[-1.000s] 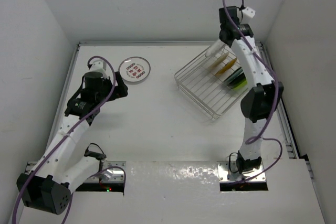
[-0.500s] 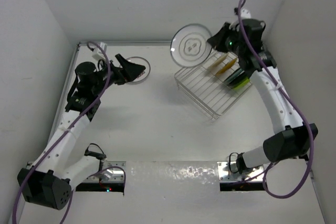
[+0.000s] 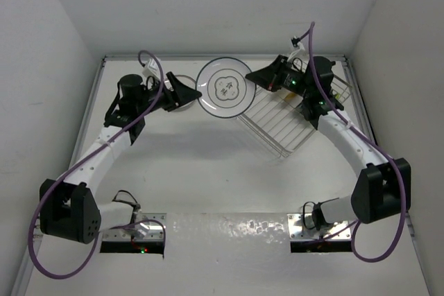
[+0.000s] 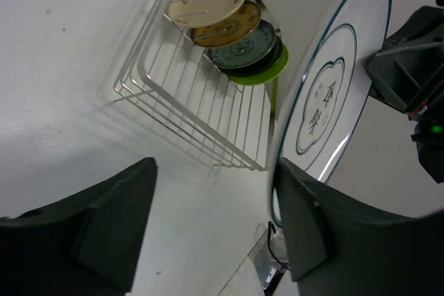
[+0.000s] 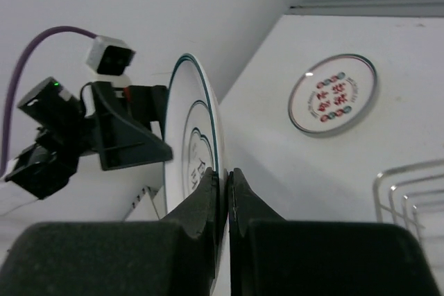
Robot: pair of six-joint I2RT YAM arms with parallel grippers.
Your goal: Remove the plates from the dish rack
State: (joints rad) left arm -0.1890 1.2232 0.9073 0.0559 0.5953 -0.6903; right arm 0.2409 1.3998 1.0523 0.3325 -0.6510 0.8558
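Two grippers meet over the far middle of the white table (image 3: 208, 171), and only one of them has a grip. Your right gripper (image 5: 223, 177) is pinched tight on the rim of a white round plate (image 3: 224, 88) with a teal edge line and a dark printed mark at its centre. Its fingers press against both faces of the rim. The plate hangs in the air, tilted up so its printed face shows to the overhead camera. It is just left of the silvery wire dish rack (image 3: 277, 121) and outside it.

Your left gripper (image 4: 215, 171) sits at the plate's left edge with its jaws spread wide. In the left wrist view the plate's rim lies right by the right-hand finger (image 4: 305, 240), not centred in the gap. You cannot tell whether it touches that finger. Nothing is clamped there.

Four plates show plainly in the rack, leaning on one another in an overlapping row at its far end: a cream plate (image 4: 208, 1), a mustard plate (image 4: 229, 27), a teal-blue plate (image 4: 244, 45) and a lime green plate (image 4: 267, 73). A dark rim peeks out between the last two.

One white plate with red marks (image 5: 333, 93) lies flat on the table at the far left, partly hidden behind your left gripper in the overhead view.
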